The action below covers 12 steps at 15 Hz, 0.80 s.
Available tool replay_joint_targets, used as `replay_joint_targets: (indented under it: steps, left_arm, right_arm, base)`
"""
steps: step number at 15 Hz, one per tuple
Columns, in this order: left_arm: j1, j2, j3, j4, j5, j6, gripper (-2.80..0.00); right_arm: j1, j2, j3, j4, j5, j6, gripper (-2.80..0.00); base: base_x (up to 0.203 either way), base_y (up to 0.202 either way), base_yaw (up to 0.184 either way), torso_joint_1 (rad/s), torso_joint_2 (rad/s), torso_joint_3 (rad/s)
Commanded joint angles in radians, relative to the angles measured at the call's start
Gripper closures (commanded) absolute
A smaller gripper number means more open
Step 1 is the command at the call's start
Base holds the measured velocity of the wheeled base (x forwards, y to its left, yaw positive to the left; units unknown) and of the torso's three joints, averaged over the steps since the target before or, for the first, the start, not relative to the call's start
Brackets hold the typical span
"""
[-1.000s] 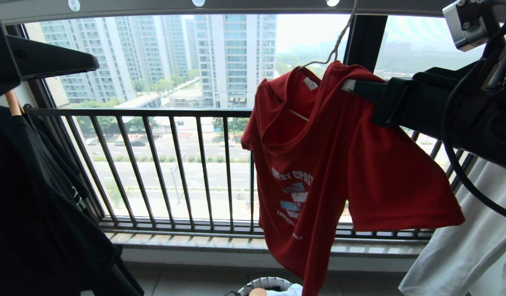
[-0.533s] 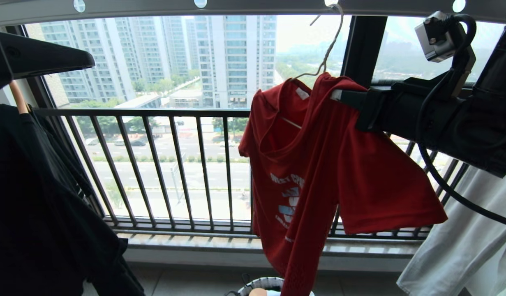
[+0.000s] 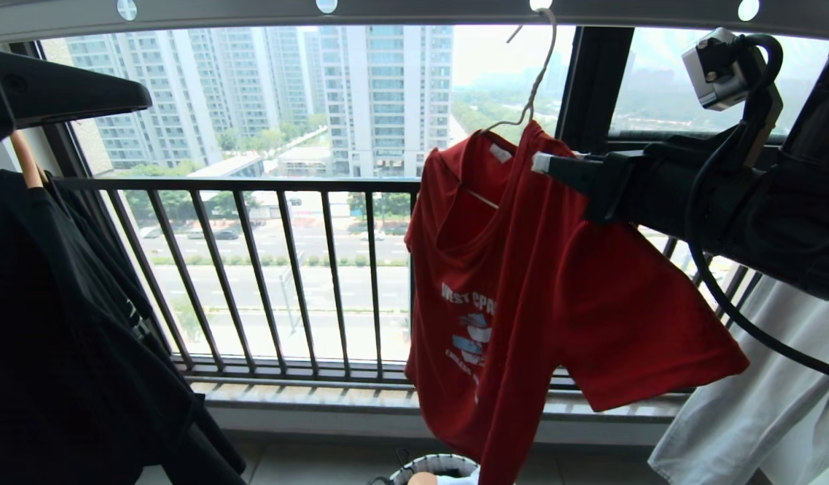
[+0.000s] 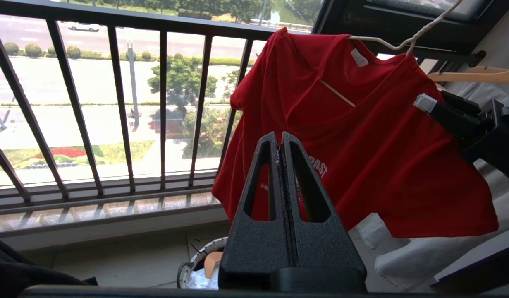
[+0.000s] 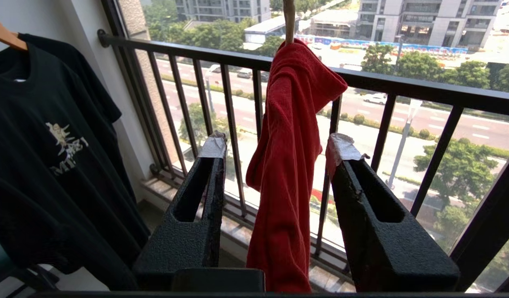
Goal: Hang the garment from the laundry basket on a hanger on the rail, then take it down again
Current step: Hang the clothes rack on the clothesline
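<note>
On the balcony, behind a black railing [image 3: 266,269] facing tower blocks, the garment [image 3: 522,289] hangs on the hanger [image 3: 532,87], hooked to the rail [image 3: 421,10]. Right gripper [image 5: 275,145] — fingers parted, released — flanks the shirt's shoulder. Left gripper [image 4: 281,138] is clenched, empty, well short of the shirt. Below, on the tiled floor, the laundry basket [image 3: 431,465] is partly visible — dark shirts hang left.

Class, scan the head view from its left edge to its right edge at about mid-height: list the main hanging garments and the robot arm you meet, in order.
Black shirt → red T-shirt → right tool at the T-shirt's shoulder → pale grey garment.
</note>
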<state>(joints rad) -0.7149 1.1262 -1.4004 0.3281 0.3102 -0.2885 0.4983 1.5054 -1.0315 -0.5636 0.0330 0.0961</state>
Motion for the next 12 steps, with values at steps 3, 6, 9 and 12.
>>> replay_joint_targets:
  steps: [3, 6, 9, 12]
  left_arm:
    - [0.000, 0.001, 0.000, 0.002, 0.003, -0.001, 0.00]
    - [0.000, 0.000, 0.000, 0.002, 0.003, -0.001, 0.00]
    - [0.000, -0.002, 0.000, 0.002, 0.003, -0.001, 0.00]
    - [0.000, -0.006, 0.000, 0.002, 0.003, 0.000, 0.00]
  right_arm:
    - [-0.006, -0.033, 0.087, -0.004, -0.007, 0.003, -2.80]
    - [-0.013, -0.053, 0.172, -0.047, -0.012, 0.002, -2.80]
    - [-0.027, -0.065, 0.253, -0.121, -0.016, 0.001, -2.80]
    - [-0.036, -0.109, 0.320, -0.124, -0.016, 0.003, -2.80]
  base:
    - [0.000, 0.000, 0.000, 0.000, 0.00, 0.000]
    - [0.000, 0.000, 0.000, 0.000, 0.00, 0.000]
    - [0.000, 0.000, 0.000, 0.000, 0.00, 0.000]
    - [0.000, 0.000, 0.000, 0.000, 0.00, 0.000]
